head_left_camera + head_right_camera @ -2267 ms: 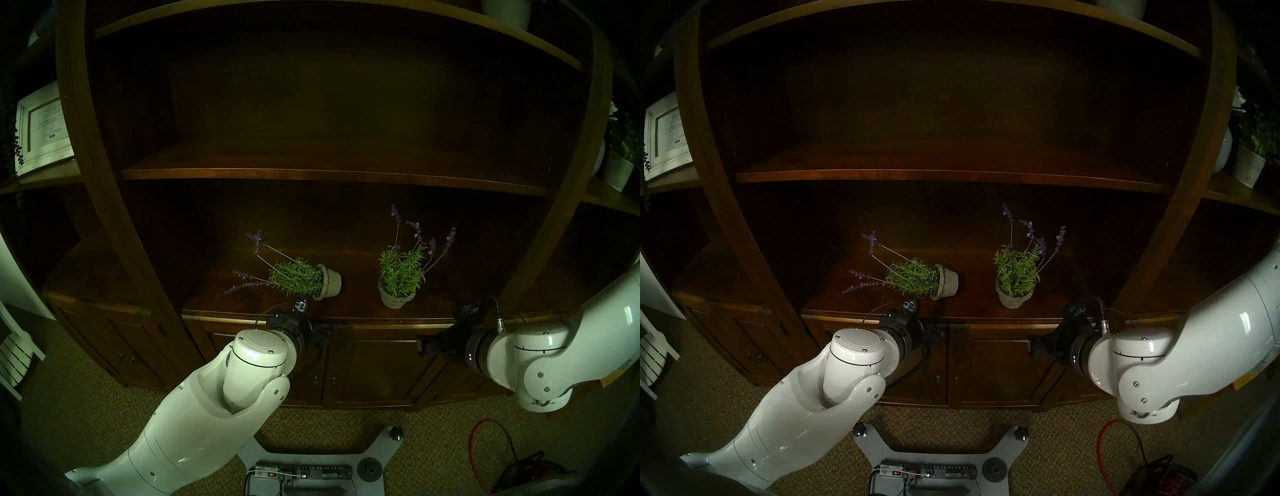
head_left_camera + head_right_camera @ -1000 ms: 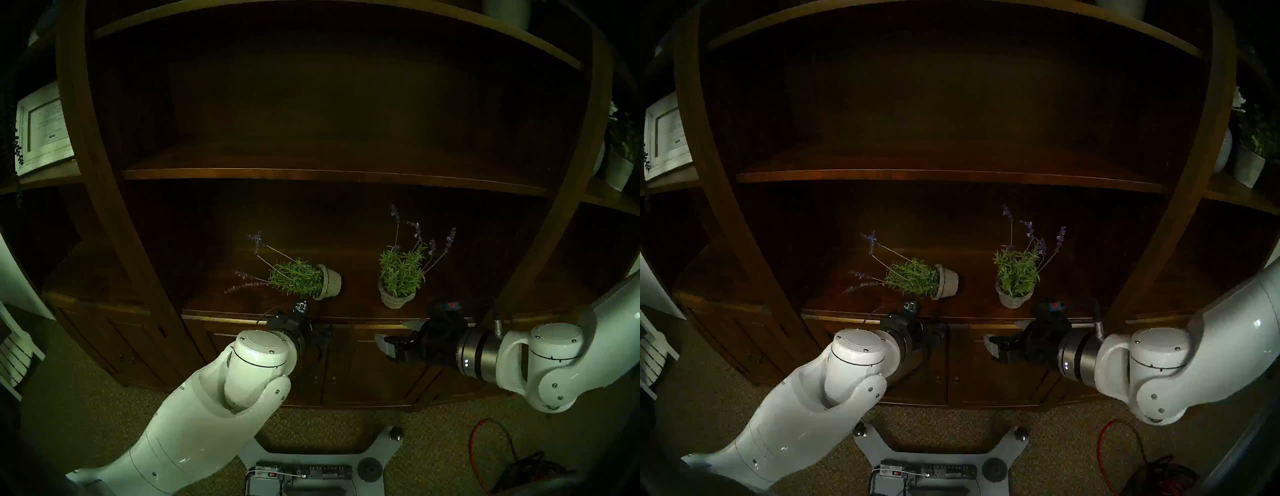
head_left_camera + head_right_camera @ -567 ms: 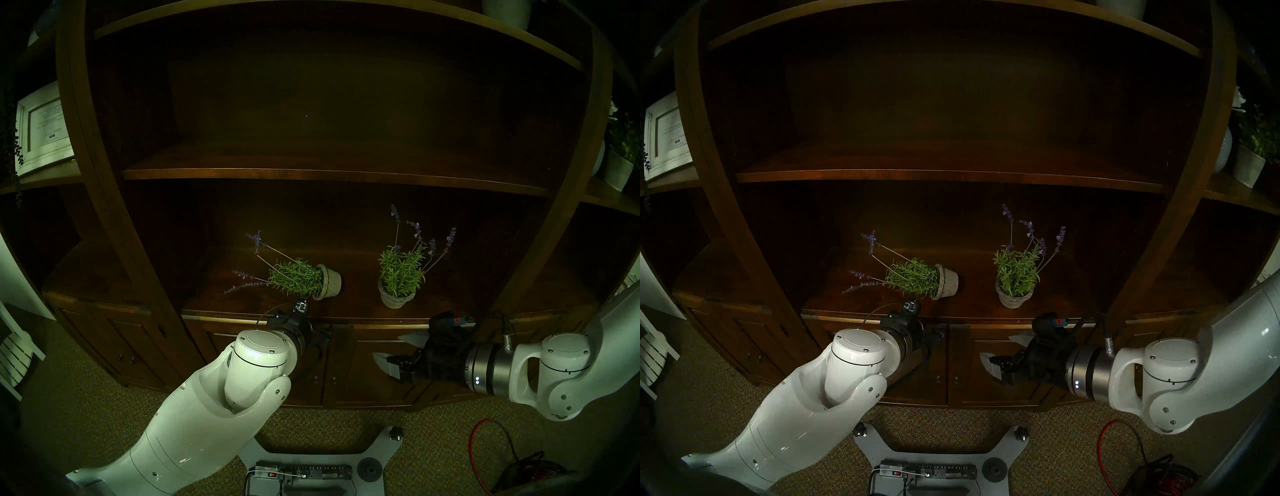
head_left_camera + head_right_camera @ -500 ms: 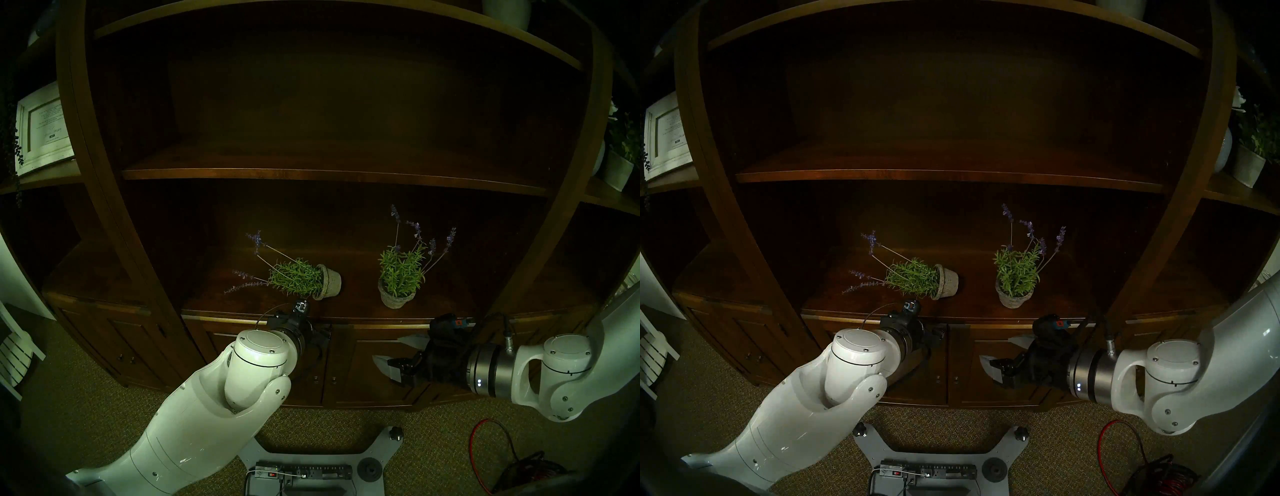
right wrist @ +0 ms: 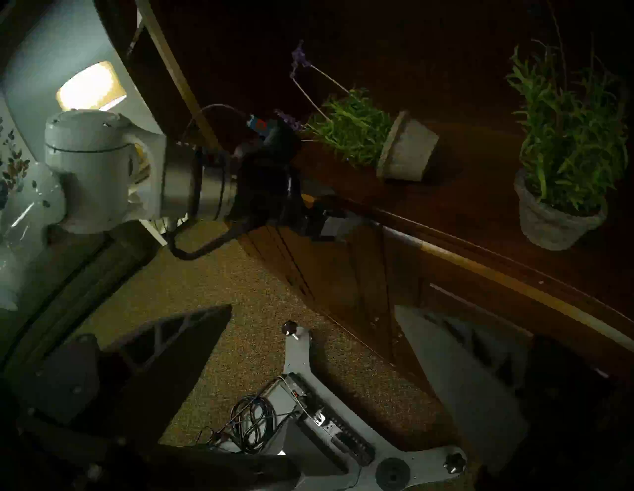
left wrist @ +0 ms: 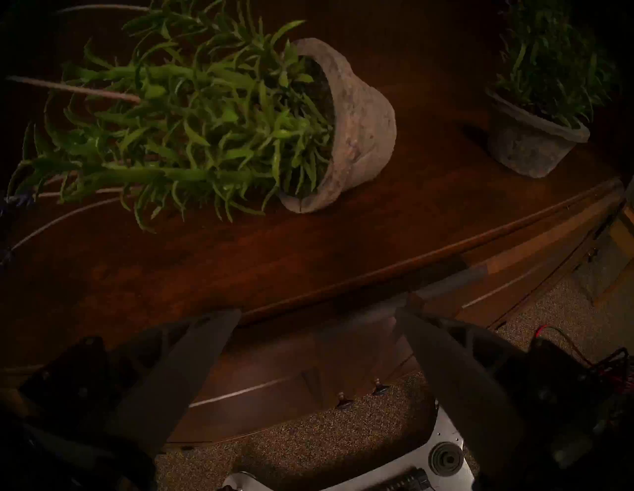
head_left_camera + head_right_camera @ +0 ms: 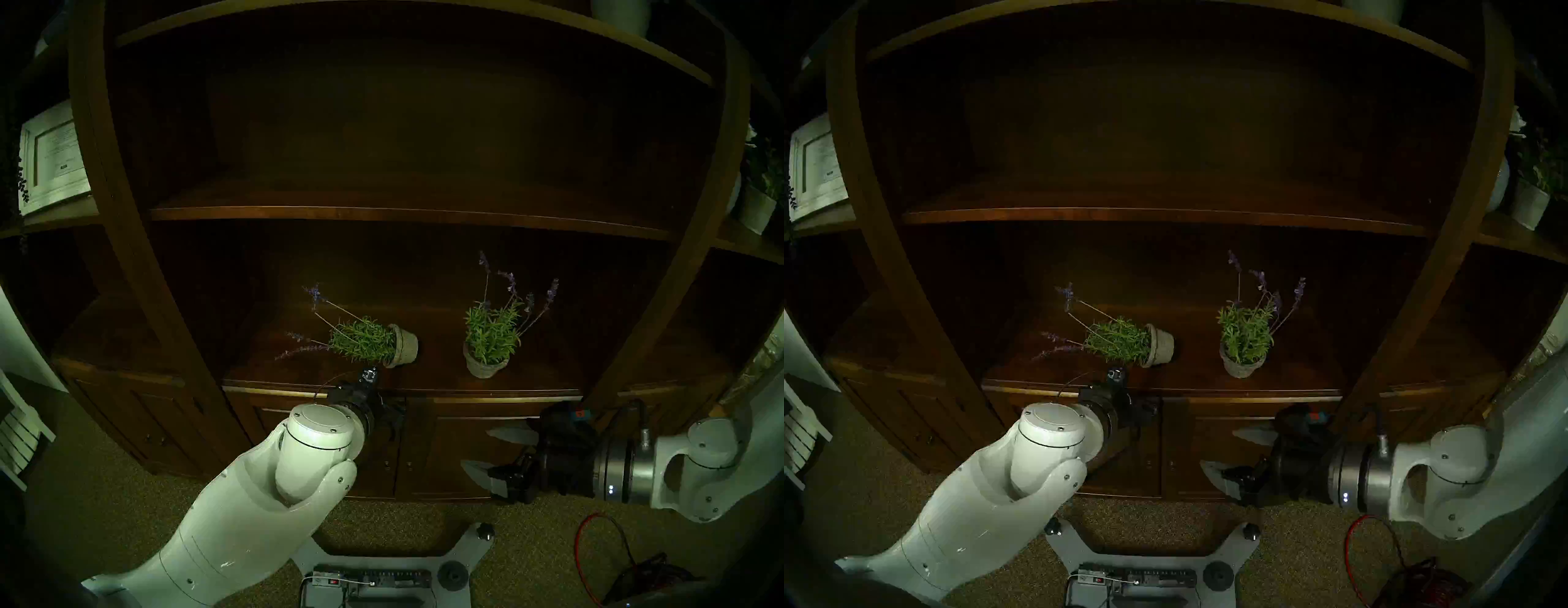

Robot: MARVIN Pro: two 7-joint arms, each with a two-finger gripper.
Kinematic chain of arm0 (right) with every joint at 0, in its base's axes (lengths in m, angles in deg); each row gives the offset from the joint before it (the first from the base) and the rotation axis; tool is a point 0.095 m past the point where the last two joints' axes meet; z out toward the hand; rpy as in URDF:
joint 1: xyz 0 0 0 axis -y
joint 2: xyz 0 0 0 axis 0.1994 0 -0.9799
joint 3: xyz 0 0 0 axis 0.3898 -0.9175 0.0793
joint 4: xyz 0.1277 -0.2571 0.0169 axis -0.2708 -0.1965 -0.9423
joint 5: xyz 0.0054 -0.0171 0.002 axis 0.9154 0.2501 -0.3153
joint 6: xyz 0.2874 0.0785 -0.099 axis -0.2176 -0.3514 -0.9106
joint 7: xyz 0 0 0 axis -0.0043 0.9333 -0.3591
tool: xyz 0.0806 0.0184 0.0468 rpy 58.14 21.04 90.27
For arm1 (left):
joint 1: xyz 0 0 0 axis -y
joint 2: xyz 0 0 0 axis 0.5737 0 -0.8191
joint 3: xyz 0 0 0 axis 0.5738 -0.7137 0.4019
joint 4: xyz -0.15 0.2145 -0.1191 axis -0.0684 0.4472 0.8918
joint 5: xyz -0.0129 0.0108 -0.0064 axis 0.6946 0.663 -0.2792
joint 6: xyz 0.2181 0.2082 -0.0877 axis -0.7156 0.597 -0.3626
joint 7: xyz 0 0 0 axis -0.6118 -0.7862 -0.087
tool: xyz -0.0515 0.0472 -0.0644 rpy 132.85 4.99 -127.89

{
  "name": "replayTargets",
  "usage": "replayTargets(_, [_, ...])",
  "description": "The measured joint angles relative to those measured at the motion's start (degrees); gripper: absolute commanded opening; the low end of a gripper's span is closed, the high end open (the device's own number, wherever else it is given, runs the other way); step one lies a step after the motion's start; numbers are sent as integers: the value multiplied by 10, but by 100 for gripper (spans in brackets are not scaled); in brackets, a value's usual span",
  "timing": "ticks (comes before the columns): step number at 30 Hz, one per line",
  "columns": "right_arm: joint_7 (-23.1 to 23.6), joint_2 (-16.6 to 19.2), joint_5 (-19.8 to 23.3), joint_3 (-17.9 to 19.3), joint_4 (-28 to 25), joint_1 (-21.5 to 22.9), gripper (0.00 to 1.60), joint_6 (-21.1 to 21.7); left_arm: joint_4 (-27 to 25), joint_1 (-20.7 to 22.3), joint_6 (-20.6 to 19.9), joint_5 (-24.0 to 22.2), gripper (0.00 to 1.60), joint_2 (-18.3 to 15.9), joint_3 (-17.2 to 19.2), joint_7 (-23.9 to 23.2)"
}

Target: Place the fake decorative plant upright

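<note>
A fake lavender plant in a grey pot lies on its side on the wooden shelf, leaves and stems pointing left. It also shows in the head right view, the left wrist view and the right wrist view. My left gripper is open and empty at the shelf's front edge, just in front of the tipped pot. My right gripper is open and empty, above shelf level in front of the cabinet doors; it also shows in the head right view.
A second lavender plant stands upright to the right of the tipped one. An upper shelf runs above both. Cabinet doors lie below. Curved side posts flank the bay. A power strip lies on my grey base and a red cable on the carpet.
My right arm has drawn back and up from the shelf's front edge to in front of the cabinet doors, gripper pointing left. My left arm and both plants have not moved.
</note>
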Motion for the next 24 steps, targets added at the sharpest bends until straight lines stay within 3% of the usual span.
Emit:
replayTargets(7, [47, -18, -25, -57, 0, 25, 160, -47, -1, 0, 0, 1, 160, 0, 0, 0])
replayTargets(16, [70, -37, -30, -106, 0, 71, 160, -112, -6, 0, 0, 2, 160, 0, 1, 0])
replayTargets(24, [82, -54, -37, -149, 0, 107, 160, -133, -10, 0, 0, 3, 160, 0, 1, -1])
